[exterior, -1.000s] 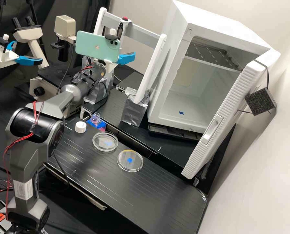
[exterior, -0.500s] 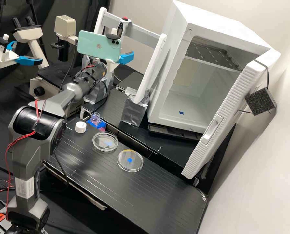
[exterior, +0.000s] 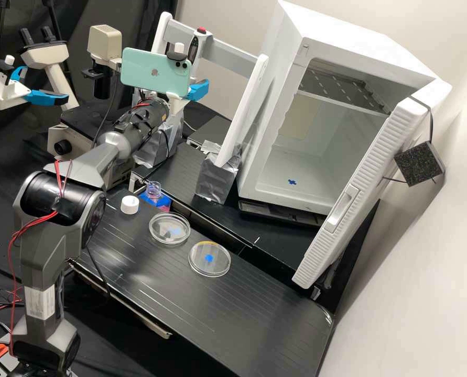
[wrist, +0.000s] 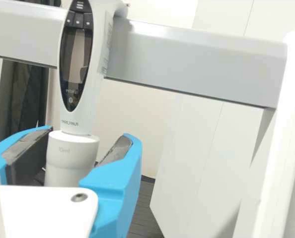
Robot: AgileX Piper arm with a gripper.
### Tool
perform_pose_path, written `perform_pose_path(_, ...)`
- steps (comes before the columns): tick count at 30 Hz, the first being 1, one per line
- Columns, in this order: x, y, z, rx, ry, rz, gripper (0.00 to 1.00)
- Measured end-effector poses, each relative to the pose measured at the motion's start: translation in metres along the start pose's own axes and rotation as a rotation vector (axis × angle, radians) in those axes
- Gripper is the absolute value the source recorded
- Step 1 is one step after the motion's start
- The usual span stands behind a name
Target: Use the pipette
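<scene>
White pipette point(wrist: 88, 114): was seen upright at the grey bar point(wrist: 197, 62).
Gripper point(exterior: 197, 90): was closed, with the pipette framed between its blue fingers point(wrist: 117, 173); whether it was touched could not be told.
Bottle point(exterior: 153, 189): was uncapped, the white cap point(exterior: 130, 205) placed nearby.
Bench point(exterior: 228, 324): was topped by two round dishes point(exterior: 169, 240).
Cabinet door point(exterior: 359, 193): was swung open.
</scene>
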Motion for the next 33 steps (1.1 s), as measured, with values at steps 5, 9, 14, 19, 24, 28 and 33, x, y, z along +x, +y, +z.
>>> perform_pose_path(5,0.0,0.0,0.0002,-0.011,-0.002,0.0,0.0)
perform_pose_path(9,0.0,0.0001,0.0004,-0.008,-0.004,0.001,0.0)
perform_pose_path(14,-0.0001,-0.0008,-0.0006,-0.006,-0.003,-0.001,0.0)
perform_pose_path(19,0.0004,-0.0015,-0.0001,-0.006,-0.004,-0.003,0.0)
perform_pose_path(24,0.0004,-0.0015,-0.0001,-0.006,-0.004,-0.003,0.0)
perform_pose_path(28,0.0004,-0.0015,-0.0001,-0.006,-0.004,-0.003,0.0)
perform_pose_path(33,0.0004,-0.0015,-0.0001,0.009,-0.004,-0.003,0.0)
